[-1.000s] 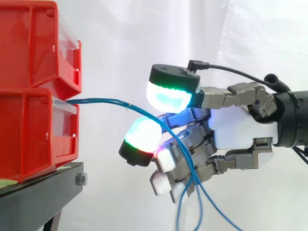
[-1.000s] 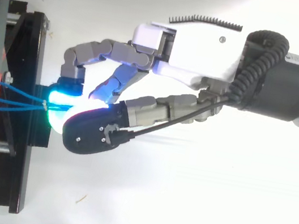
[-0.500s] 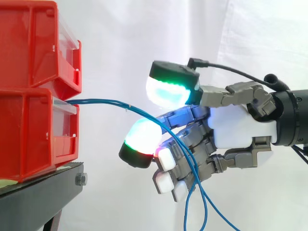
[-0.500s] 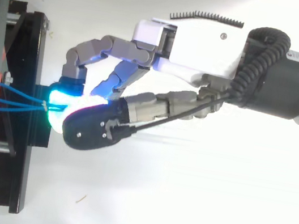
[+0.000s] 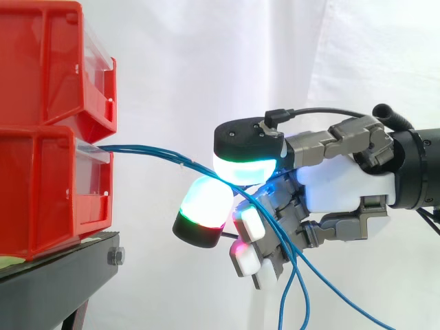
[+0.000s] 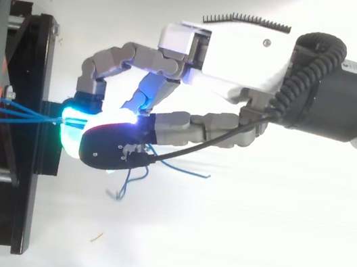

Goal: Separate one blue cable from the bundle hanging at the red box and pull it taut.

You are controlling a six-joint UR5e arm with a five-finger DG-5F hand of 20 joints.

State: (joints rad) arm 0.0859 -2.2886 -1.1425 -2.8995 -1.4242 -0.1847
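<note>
A white curtain [image 5: 206, 55] is hanging behind everything. At nine o'clock from my hand [image 5: 344, 185], a lower red box [image 5: 48, 185] is sitting beneath an upper red box [image 5: 48, 62] on a black stand [image 5: 55, 275]. The blue cables [image 5: 151, 151] are emerging from the lower box's front lip and running toward three o'clock. I am pinching them narrowly between my glowing thumb pad [image 5: 246, 168] and a finger pad [image 5: 205, 203]. Several strands are passing through together, with loose ends drooping toward five o'clock. I judge I am at the separating step. Next I need to isolate one strand, then draw it toward three o'clock. Both boxes' insides are hidden.
</note>
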